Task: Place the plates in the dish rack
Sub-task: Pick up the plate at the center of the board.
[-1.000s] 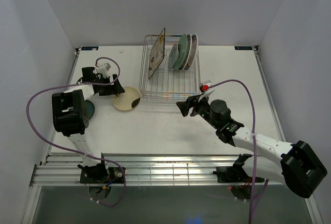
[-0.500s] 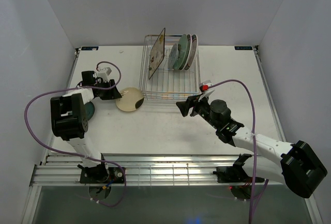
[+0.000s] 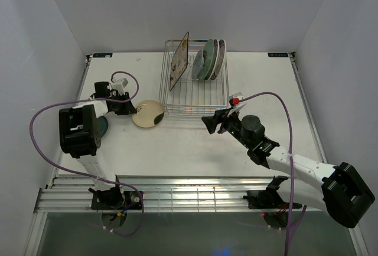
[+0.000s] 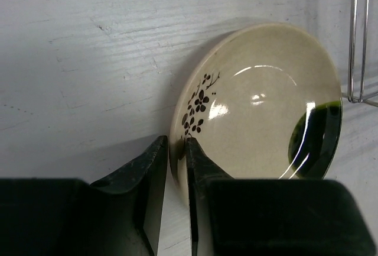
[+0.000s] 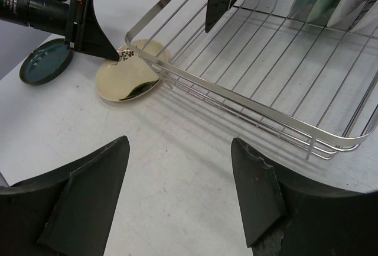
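Left gripper (image 4: 175,145) sits on the near rim of the cream plate (image 4: 260,108); one finger inside the bowl, one outside the lip; gap is narrow, but I cannot tell whether it bites yet. My read: a rim grip because a plate lying on the table (image 3: 177,149) offers no other hold. Plate is just off the front-left corner of the dish rack (image 5: 236,99), so a short carry. Dark teal plate (image 5: 44,61) lies flat near the table's left edge, not yet loaded. Square floral plate (image 3: 179,62) stands upright at the rack's left side and the round plates (image 3: 209,60) at its back-right; front slots are free. Right gripper (image 5: 180,143) hovers off the rack's front-right corner, fingers wide apart, empty; probably parked clear of the left arm's path.
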`<state>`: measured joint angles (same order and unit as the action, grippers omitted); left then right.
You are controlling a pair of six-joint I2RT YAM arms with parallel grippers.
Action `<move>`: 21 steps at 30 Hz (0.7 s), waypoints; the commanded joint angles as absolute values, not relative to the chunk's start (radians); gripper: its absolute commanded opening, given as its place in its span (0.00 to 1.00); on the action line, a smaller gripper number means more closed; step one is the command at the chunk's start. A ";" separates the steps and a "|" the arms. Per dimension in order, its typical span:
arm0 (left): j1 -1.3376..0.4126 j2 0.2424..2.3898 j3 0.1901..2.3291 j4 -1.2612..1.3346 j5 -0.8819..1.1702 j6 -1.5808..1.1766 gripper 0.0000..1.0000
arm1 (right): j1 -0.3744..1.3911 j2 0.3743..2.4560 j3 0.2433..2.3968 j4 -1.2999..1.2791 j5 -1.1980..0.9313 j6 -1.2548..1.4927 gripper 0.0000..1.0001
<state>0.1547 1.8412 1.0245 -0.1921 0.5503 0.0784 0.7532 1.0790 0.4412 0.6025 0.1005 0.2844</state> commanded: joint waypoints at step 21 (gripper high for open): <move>0.167 1.767 1.039 -0.184 0.482 0.086 0.00 | 0.756 1.069 0.437 0.670 0.086 0.288 0.75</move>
